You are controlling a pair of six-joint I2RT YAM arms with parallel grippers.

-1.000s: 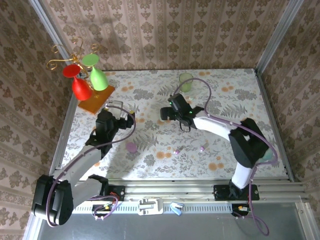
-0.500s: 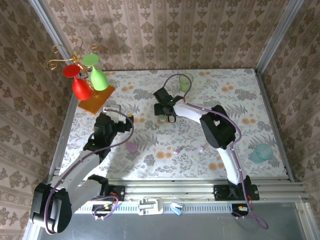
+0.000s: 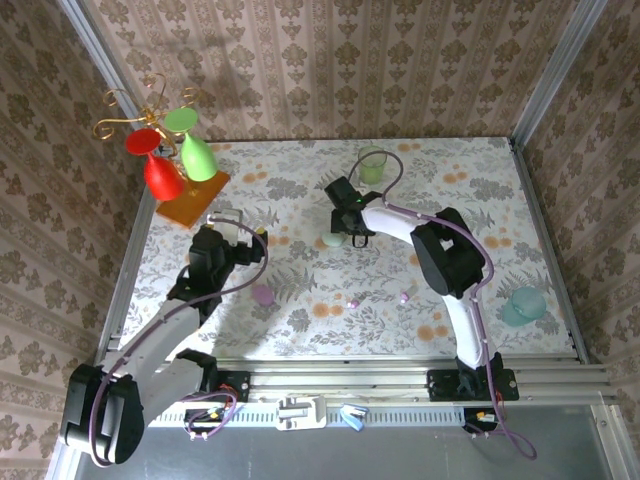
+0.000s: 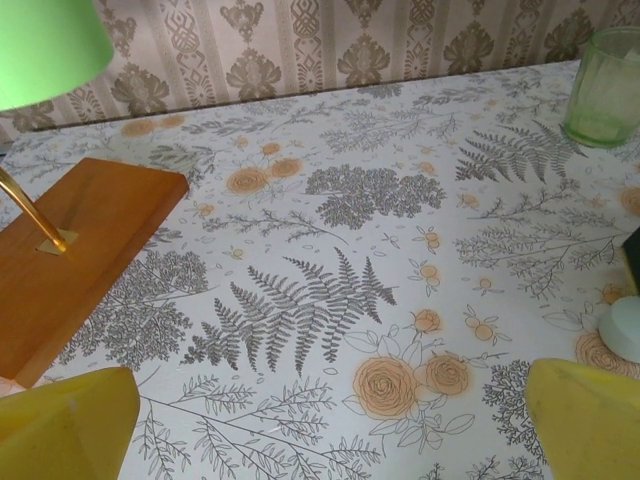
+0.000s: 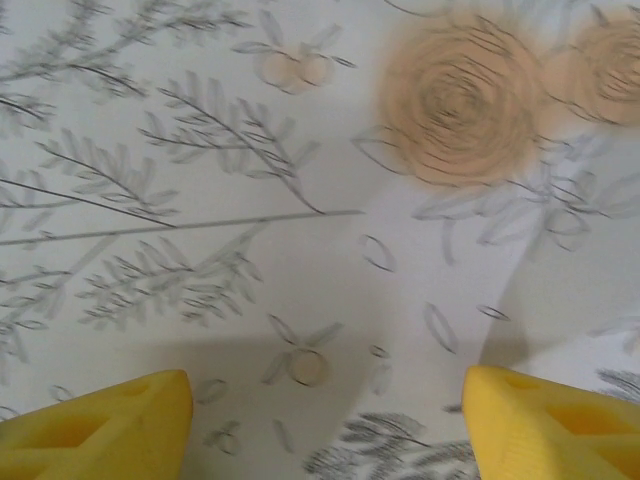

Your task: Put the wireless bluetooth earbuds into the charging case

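Two tiny pinkish-purple earbuds (image 3: 352, 303) (image 3: 405, 296) lie apart on the flowered table, near the front middle. The pinkish-purple oval charging case (image 3: 263, 294) rests to their left, lid down as far as I can tell. My left gripper (image 3: 230, 214) hovers behind the case, open, its yellow fingertips (image 4: 70, 425) wide apart over bare cloth (image 4: 335, 430). My right gripper (image 3: 347, 228) reaches over the table's middle, well behind the earbuds. It is open with nothing between its fingers (image 5: 325, 420).
A pale mint round thing (image 3: 332, 240) (image 4: 625, 330) lies just left of the right gripper. A green tumbler (image 3: 372, 163) (image 4: 603, 85) stands at the back. A wooden base (image 3: 190, 198) with red and green goblets sits back left. A teal piece (image 3: 523, 305) lies front right.
The right arm swung left over the middle of the table, uncovering the teal piece, and its jaws have narrowed. The mint thing now shows beside it. The left arm barely moved.
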